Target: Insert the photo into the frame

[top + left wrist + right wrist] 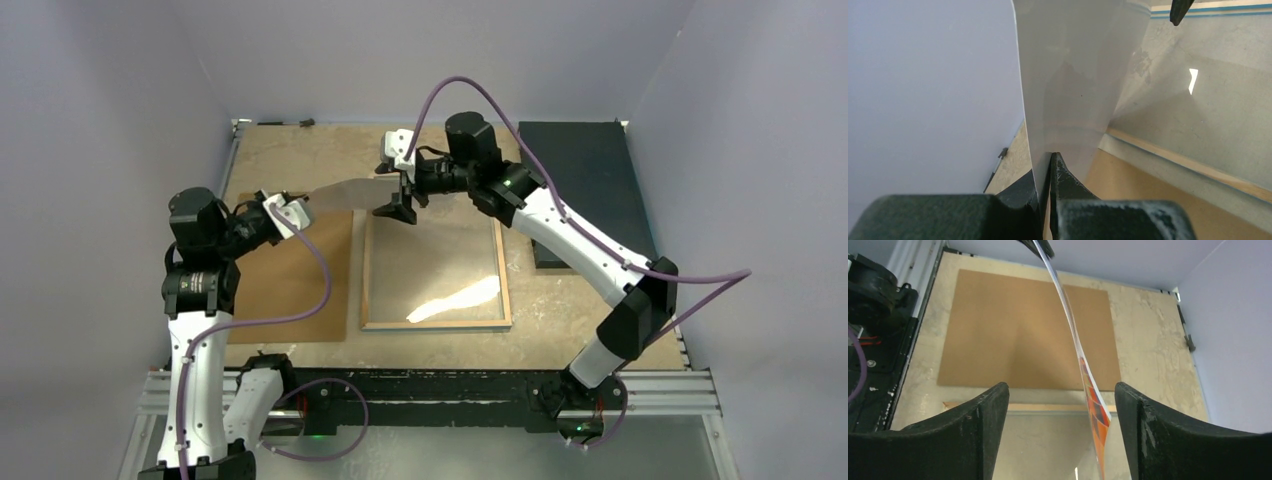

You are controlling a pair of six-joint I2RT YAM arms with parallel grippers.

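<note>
Nearest the lens in the left wrist view, the left claw (pixel 1050 165) is clamped shut on one edge of the photo (pixel 1073 75), whose plain white back rises away from the fingers. From above, the photo (pixel 345 193) hangs in the air between the two arms, over the desk (pixel 300 150) just beyond the board (pixel 290 270), with its free end reaching toward the far left corner of the frame (pixel 435 324). The right claw (pixel 1062 387) stands wide open around that free end. The sheet runs between its fingers, closer to one of them, and whether it touches cannot be told. In the right wrist view the photo (pixel 1096 415) shows edge-on, bowed in a long curve with the orange print at its lower end, so it looks very light, thin and floppy, and held from one side alone it will likely sag and twist. A hard or off-square pinch could crease it. The best hold is probably a shallow pinch on the margin at the opposite edge, so the two claws keep it lightly taut while lowering it flat. The frame lies flat with its pane (pixel 430 270) catching glare. The pane looks smooth and breakable, so the sheet may skate on it.
</note>
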